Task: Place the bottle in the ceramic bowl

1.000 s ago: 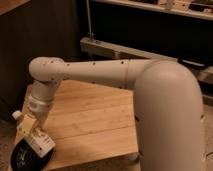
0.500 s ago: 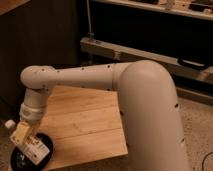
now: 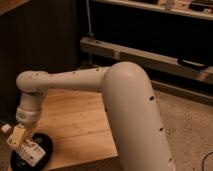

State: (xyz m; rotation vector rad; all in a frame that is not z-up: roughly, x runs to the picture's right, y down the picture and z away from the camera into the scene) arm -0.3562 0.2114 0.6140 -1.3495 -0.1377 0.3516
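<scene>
The white arm (image 3: 120, 95) reaches down to the left corner of the wooden table (image 3: 85, 125), where the ceramic bowl (image 3: 45, 150) sits at the table's near left edge. The end effector (image 3: 22, 142) hangs directly over the bowl, clenched around the bottle (image 3: 17, 136). The bottle is tilted, its white cap (image 3: 6, 128) pointing up and left past the bowl's rim, its cream body above the bowl's black interior. Whether it touches the bowl cannot be made out.
</scene>
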